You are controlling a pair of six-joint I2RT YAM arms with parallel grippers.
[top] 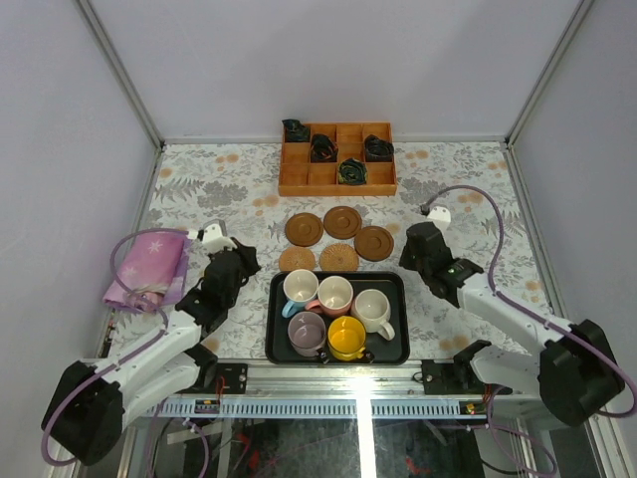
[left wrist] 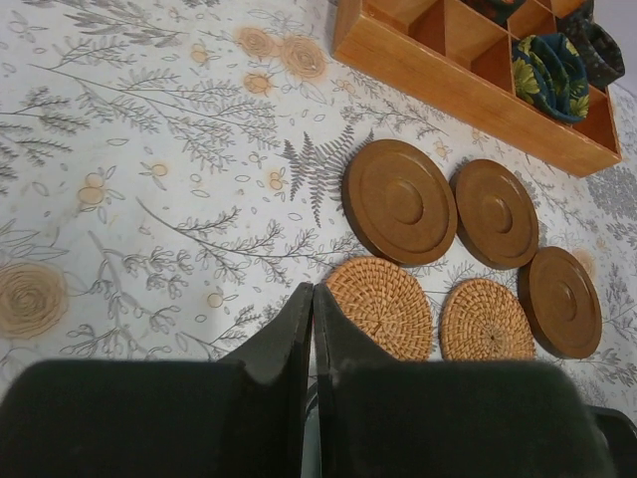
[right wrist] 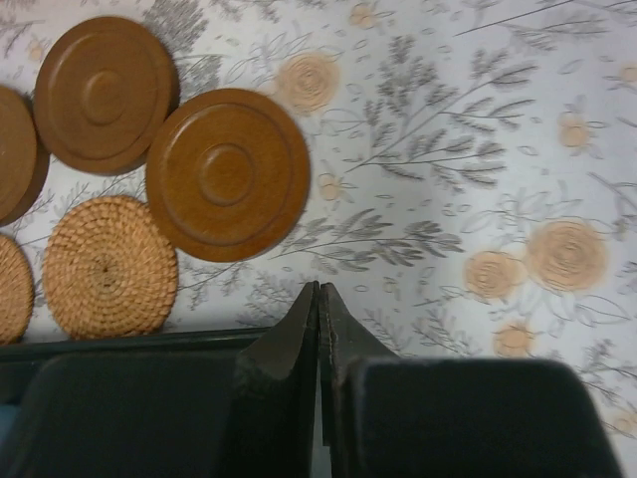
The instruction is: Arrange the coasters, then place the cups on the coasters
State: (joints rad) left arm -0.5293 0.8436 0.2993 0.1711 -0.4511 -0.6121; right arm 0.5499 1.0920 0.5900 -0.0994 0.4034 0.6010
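Note:
Three dark brown coasters (top: 342, 221) and two tan woven coasters (top: 338, 258) lie clustered mid-table, just beyond the black tray (top: 274, 329). Several cups stand in the tray: light blue (top: 300, 289), pink (top: 333, 295), cream (top: 371, 310), mauve-grey (top: 307, 333) and yellow (top: 347, 338). My left gripper (top: 239, 261) hovers left of the tray, shut and empty; in its wrist view the tips (left wrist: 314, 289) meet beside a woven coaster (left wrist: 381, 306). My right gripper (top: 412, 245) hangs right of the coasters, shut and empty (right wrist: 318, 287), beside a brown coaster (right wrist: 227, 174).
An orange wooden grid box (top: 337, 157) with dark bundles stands at the back centre. A pink cloth bundle (top: 149, 269) lies at the left edge. Frame posts and white walls close in the table.

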